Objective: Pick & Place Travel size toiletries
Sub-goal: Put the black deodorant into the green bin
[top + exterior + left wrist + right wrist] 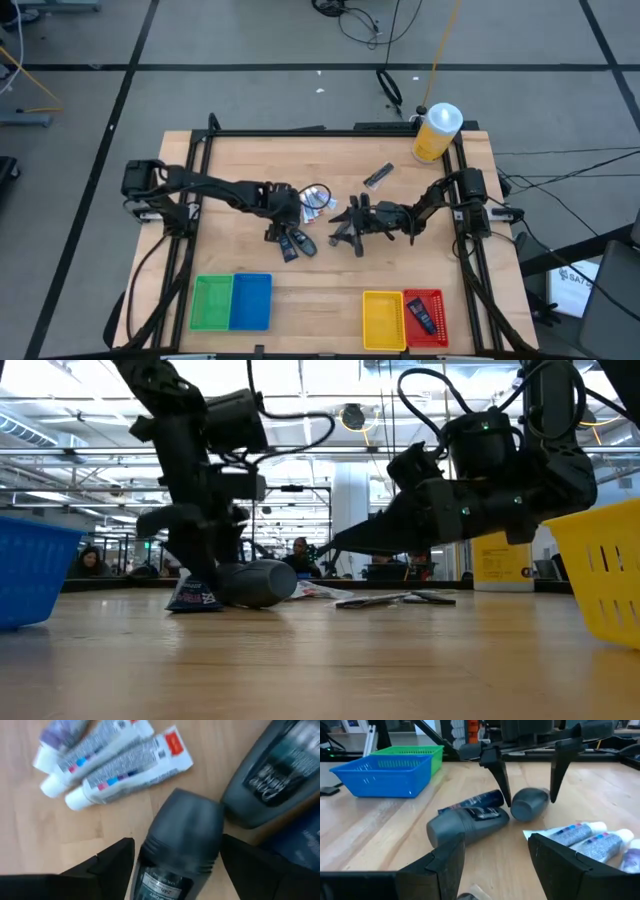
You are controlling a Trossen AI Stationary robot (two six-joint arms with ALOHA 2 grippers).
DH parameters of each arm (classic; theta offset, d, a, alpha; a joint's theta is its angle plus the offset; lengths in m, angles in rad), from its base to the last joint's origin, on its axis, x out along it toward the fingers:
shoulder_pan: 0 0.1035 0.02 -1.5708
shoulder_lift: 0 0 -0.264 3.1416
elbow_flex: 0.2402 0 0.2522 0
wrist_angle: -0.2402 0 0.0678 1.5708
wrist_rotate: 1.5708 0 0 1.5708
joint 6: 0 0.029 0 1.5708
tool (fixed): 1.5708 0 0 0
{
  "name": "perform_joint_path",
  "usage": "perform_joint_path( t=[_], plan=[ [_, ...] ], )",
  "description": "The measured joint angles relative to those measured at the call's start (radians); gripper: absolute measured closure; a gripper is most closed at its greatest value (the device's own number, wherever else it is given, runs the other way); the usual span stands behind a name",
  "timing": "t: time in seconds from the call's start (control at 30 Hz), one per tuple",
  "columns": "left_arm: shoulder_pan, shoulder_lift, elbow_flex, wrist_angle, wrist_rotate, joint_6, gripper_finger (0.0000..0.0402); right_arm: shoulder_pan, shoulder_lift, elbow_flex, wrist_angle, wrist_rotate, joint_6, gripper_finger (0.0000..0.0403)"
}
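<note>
Grey mini bottle [182, 840] on wood table [330, 275] centre, betw. my spread left gripper [175, 865] fingers, not yet gripped. Right gripper [492, 865] wide, empty. Red basket [436, 298] holds 1 item; most toiletries left.

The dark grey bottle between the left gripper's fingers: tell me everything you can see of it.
The dark grey bottle is an oval mini bottle, plastic by its look, with a ribbed band and a printed label. It lies on its side on the wooden table, between the open fingers of the left gripper, which straddle it with gaps either side. A second dark grey bottle lies close beside it; whether they touch is unclear.
</note>
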Motion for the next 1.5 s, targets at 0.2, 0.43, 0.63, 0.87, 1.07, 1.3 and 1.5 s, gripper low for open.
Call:
perform_joint_path(
  t=[0.2, 0.43, 0.63, 0.87, 1.07, 1.3, 1.5],
  plan=[
    [0.013, 0.033, 0.0, 0.001, 0.0, -0.041, 0.0176, 0.0, 0.0, 0.0, -0.003, 0.0, 0.022, 0.0193],
    [0.003, -0.003, 0.006, -0.048, -0.023, -0.173, 0.0204, 0.0, 0.0, 0.0, 0.003, 0.0, 0.022, 0.0193],
    [-0.05, -0.084, 0.178, -0.366, -0.064, -0.464, 0.0204, 0.0, 0.0, 0.0, 0.004, 0.0, 0.022, 0.0193],
    [-0.265, -0.142, 0.335, -0.616, 0.119, -0.996, 0.0203, 0.0, 0.0, 0.0, -0.006, 0.0, 0.029, 0.0193],
    [-0.564, -0.17, 0.348, -0.673, 0.211, -1.575, 0.0198, 0.001, 0.0, 0.0, 0.012, 0.0, 0.02, 0.0193],
    [-0.926, -0.166, 0.343, -0.58, 0.139, -2.279, 0.0196, 0.0, 0.0, 0.0, 0.087, 0.0, 0.018, 0.0193],
    [-1.094, -0.13, 0.291, -0.575, 0.088, -2.753, 0.0196, 0.0, 0.0, 0.0, 0.178, 0.0, -0.011, 0.0193]
  ],
)
